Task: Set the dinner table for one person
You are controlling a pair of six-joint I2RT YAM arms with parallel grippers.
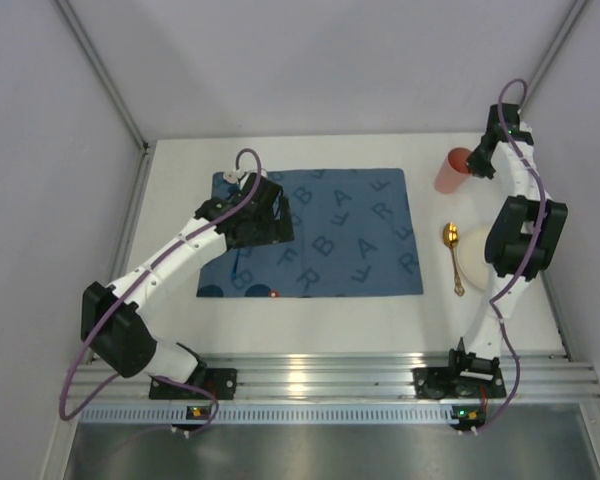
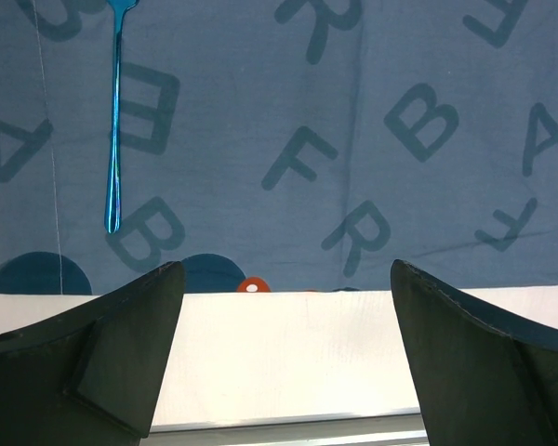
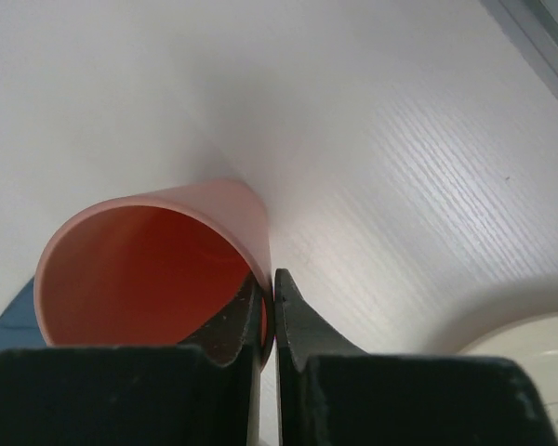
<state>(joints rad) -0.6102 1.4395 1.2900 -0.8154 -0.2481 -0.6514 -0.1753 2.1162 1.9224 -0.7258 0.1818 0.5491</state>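
A: Right gripper (image 3: 272, 279) clamped on the pink cup (image 3: 139, 279) by its rim, far right of the dinner table (image 1: 310, 335)!
B: Light, stiff, likely slick plastic, so a rim pinch suits. Left gripper (image 2: 286, 269) gapes, empty.

Blue fork (image 2: 114, 121) on lettered placemat (image 2: 260, 84), pink cup (image 3: 149, 269) nearby

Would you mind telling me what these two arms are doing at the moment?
They are setting a table for one. The right gripper pinches the pink cup by its rim, one finger inside, at the far right. The left gripper hangs open over the blue placemat, where a blue fork lies. A gold spoon lies at the edge of a cream plate.
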